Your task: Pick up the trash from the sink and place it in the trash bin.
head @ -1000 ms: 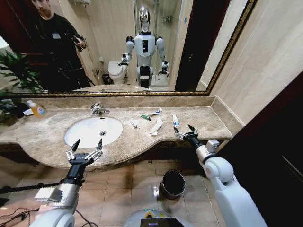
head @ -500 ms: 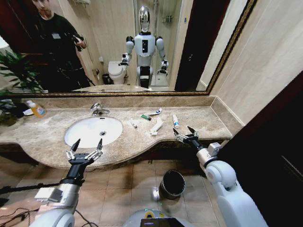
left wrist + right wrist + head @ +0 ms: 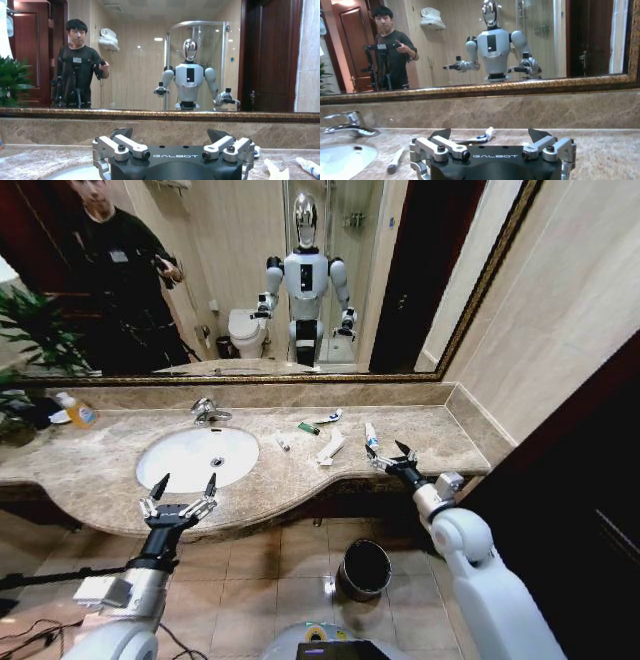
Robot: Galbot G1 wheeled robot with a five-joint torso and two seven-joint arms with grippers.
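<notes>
— While the left pincer (image 3: pixel 182 497) hangs spread at the front edge of the table (image 3: pixel 90 460), just before the sink (image 3: pixel 197 457), where does the right one stand?

— The right pincer (image 3: pixel 388 456) sits over the right part of the table, fingers spread wide and holding nothing, just beside a white tube with a blue end (image 3: pixel 370 436) (the nearest piece of trash).

— And the rest of the trash?

— It lies on the marble between the sink and that pincer: a long white wrapper (image 3: pixel 332 447), a small tube with a green end (image 3: pixel 308 428), another white tube with a blue end (image 3: pixel 329 417) near the back wall, and a small white stick (image 3: pixel 283 443) close to the sink's rim. In the right wrist view the stick (image 3: pixel 396 160) lies beside the basin (image 3: pixel 342 159), with a tube (image 3: pixel 485 134) beyond the spread fingers.

— The trash bin?

— The trash bin (image 3: pixel 364 569) stands on the tiled floor below the table's edge, well apart from the trash. An orange bottle with a white and blue label (image 3: pixel 77 410) stands at the far left of the table.
</notes>
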